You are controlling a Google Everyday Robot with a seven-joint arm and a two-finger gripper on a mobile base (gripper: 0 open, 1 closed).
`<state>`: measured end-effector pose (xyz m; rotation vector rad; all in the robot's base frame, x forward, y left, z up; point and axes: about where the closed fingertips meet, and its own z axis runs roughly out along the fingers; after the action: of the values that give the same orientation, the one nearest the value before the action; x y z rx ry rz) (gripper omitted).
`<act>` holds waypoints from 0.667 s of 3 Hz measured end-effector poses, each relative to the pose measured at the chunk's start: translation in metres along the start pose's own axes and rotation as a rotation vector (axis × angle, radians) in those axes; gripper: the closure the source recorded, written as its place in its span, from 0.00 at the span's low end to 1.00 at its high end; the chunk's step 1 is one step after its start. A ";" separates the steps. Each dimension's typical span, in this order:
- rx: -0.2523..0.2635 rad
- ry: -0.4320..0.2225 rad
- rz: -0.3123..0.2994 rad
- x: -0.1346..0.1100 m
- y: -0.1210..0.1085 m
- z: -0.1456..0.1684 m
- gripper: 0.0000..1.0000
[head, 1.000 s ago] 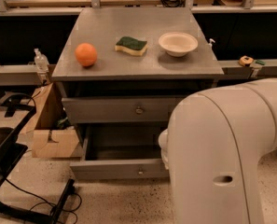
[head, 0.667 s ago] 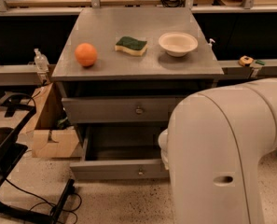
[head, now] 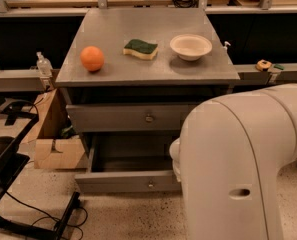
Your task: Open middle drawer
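The grey cabinet (head: 148, 76) shows two drawer fronts. The upper drawer (head: 113, 118) is closed, with a small round knob (head: 149, 118). Below it, the middle drawer (head: 123, 182) stands pulled out toward me, its knob (head: 150, 184) on the front and its dark inside (head: 133, 156) showing. A third drawer is hidden beneath it. My white arm housing (head: 243, 169) fills the lower right and covers the right ends of both drawers. My gripper is mostly hidden.
On the cabinet top lie an orange (head: 92, 58), a green-and-yellow sponge (head: 140, 49) and a white bowl (head: 190, 46). A cardboard box (head: 55, 144) stands left of the cabinet. A black frame with cables (head: 18, 184) lies on the speckled floor at the lower left.
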<state>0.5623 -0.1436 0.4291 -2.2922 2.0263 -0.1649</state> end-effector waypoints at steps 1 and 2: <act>0.000 0.000 0.000 0.000 0.000 0.000 0.51; 0.000 0.000 0.000 0.000 0.000 0.000 0.27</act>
<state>0.5622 -0.1436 0.4291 -2.2922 2.0264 -0.1649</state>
